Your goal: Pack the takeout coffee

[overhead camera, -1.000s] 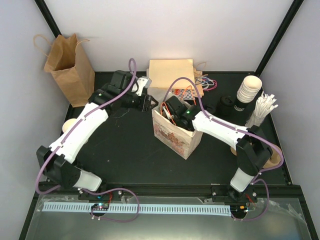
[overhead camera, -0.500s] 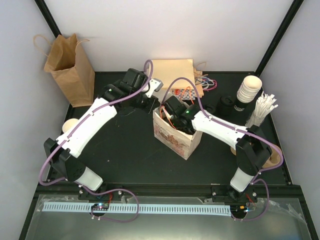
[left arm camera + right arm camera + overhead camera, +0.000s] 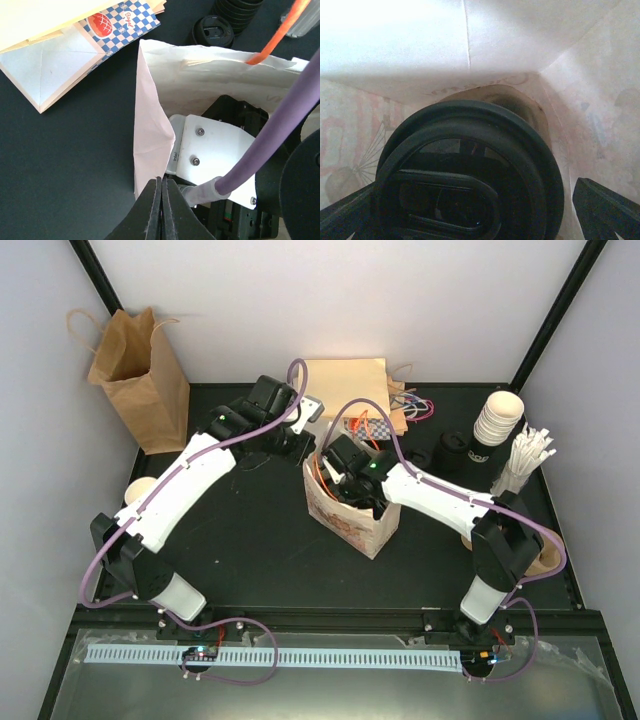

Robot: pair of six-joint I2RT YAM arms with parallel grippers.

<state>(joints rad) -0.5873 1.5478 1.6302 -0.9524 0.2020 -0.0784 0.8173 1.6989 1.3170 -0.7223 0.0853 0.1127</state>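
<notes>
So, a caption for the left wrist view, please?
Left gripper pinches the white paper bag at its rim; right arm reaches inside.

Robot lab cell, white walls, black table

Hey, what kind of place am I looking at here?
Most likely a robotics test cell mocked up as a takeout coffee counter: two robot arms bolted to a black table between plain white walls, with stacked paper cups, black lids, wrapped straws and a printed bag.
</notes>
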